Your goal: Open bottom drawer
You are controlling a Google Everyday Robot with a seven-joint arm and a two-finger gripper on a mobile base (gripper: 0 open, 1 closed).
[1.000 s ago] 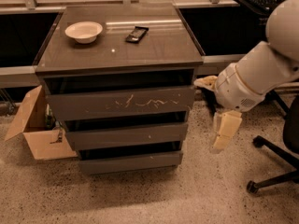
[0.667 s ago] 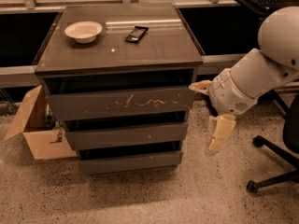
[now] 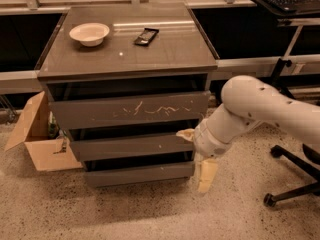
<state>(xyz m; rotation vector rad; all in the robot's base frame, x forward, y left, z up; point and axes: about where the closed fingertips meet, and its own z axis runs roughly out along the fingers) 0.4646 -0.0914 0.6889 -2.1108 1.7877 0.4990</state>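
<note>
The plain dark grey-brown bottom drawer [image 3: 140, 174] sits a little ajar, lowest in the grey cabinet [image 3: 165, 54]. The cream robot gripper [image 3: 193, 161] is at its right edge, fingers [image 3: 206, 176] spread wide, holding nothing. One finger is up high, so it might pull the grey middle drawer [image 3: 130, 146] instead.

The cabinet [image 3: 150, 59] stands mid-floor with three drawer fronts, each a little ajar. The bottom drawer [image 3: 139, 174] is its lowest front, plain and dark. The gripper [image 3: 205, 175] hangs at the cabinet's lower right corner, just beside that drawer's right end, on a white arm [image 3: 260, 111] reaching in from the cabinet's right. On the cabinet top sit a white bowl [image 3: 89, 33] and a dark flat device [image 3: 146, 36]. A cardboard box [image 3: 37, 139] lies open at the cabinet's left.
</note>
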